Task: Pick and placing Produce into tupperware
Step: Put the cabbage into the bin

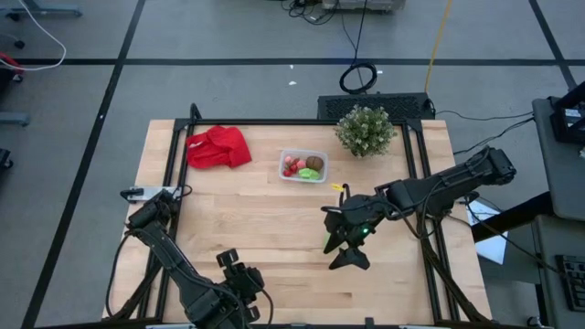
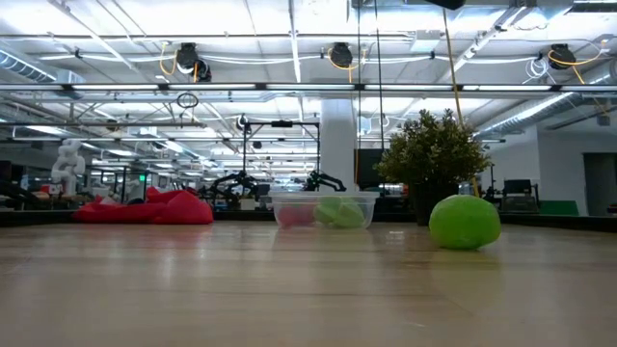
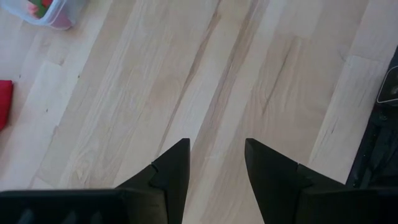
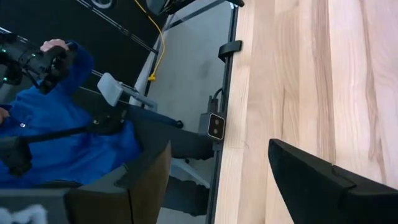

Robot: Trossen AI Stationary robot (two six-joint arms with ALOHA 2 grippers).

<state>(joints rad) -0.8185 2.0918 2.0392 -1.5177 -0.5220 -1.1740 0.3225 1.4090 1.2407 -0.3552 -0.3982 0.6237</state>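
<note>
Tupperware (image 1: 303,165) sits at twelve o'clock on the bench (image 1: 265,238), holding red, brown and green produce (image 1: 304,167). A red cloth (image 1: 218,147) lies at its nine o'clock, a potted plant (image 1: 365,130) at its two o'clock. One green piece (image 2: 464,222) rests alone on the wood in the low view. Right pincer (image 1: 340,247) hangs at four o'clock of the tub, fingers (image 4: 323,180) spread, nothing held. Left pincer (image 1: 236,270) waits at seven o'clock, fingers (image 3: 171,171) apart and empty. A person in a blue sleeve (image 4: 59,134) sits past the bench edge.
</note>
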